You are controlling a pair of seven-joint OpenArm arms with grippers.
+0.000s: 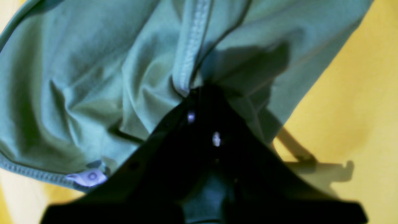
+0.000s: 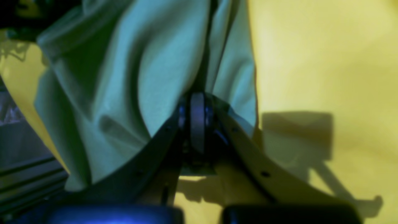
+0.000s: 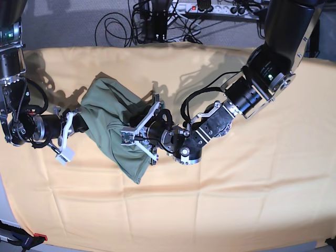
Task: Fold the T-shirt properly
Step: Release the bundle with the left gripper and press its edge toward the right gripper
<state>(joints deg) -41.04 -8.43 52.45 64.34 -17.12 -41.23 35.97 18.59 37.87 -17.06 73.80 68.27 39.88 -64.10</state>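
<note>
The sage-green T-shirt [image 3: 113, 118] hangs bunched between my two grippers, over the yellow-orange cloth [image 3: 236, 199]. My left gripper [image 3: 128, 139], on the arm reaching in from the upper right, is shut on the shirt's lower right part. In the left wrist view its tips [image 1: 199, 91] pinch a fold of the T-shirt [image 1: 93, 77] beside a stitched hem. My right gripper [image 3: 83, 123] is shut on the shirt's left edge. The right wrist view shows its tips [image 2: 197, 96] closed on gathered folds of the T-shirt [image 2: 140, 62].
The yellow-orange cloth [image 1: 357, 93] [image 2: 326, 62] covers the whole table. Cables and a power strip [image 3: 210, 8] lie behind the far edge. Dark rails [image 2: 25, 174] show past the cloth's edge in the right wrist view. A small white label [image 1: 88, 177] sits on the shirt's hem.
</note>
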